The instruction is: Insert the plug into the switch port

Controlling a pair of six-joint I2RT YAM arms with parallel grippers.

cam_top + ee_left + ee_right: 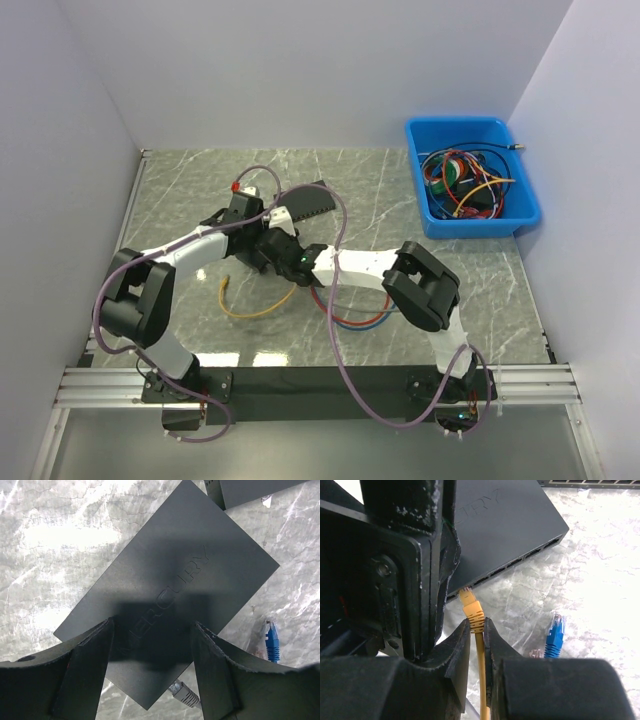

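Found the left end effector (152, 625) at left, jaws spread wide over one end of the black switch (170, 570), nothing clamped between them; contact with the casing not determinable. Logged the switch flat on the marbled surface (600, 580), port row facing the right arm. Found the yellow plug (468, 599) at the leftmost visible port, tip at the mouth, not seen seated. Found the right end effector (476, 626) nearly closed, pinching the ribbed boot (474, 614) just behind the plug head. Judged the plug light and hard, the cable (481, 680) behind it limp; best held on the boot, close to the head. Judged the switch light, liable to slide on smooth stone unless braced. Noted a loose blue plug (554, 635) at right.
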